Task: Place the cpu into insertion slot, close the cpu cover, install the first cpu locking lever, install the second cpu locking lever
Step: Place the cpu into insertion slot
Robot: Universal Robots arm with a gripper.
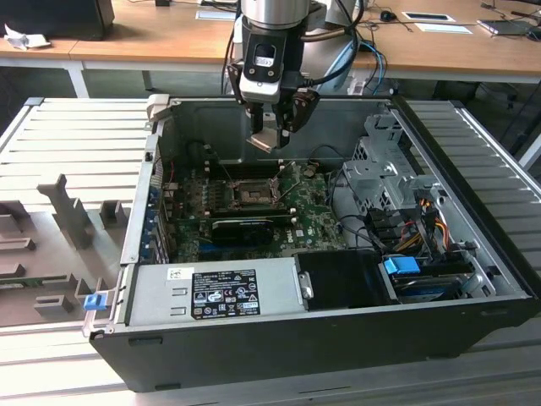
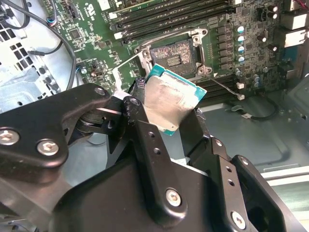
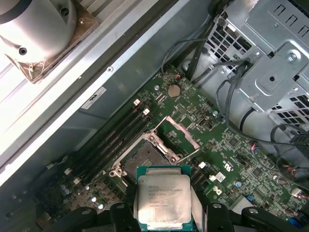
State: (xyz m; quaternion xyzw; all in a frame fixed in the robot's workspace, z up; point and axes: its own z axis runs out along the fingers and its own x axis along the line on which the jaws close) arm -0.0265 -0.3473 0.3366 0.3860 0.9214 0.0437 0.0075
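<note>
The gripper, clamped on the chip, hangs above the open socket; align corners squarely and lower level.

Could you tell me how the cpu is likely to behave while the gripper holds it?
Probably stiff and light: the cpu is a thin flat plate, unbent in the gripper. Its smooth metal top may be slippery.

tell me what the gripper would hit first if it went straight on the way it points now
Likely the insertion slot: the gripper, shut on the cpu, points down roughly at it, with nothing visible between. Depth is unclear, so it could land on the open cpu cover beside it instead.
</note>
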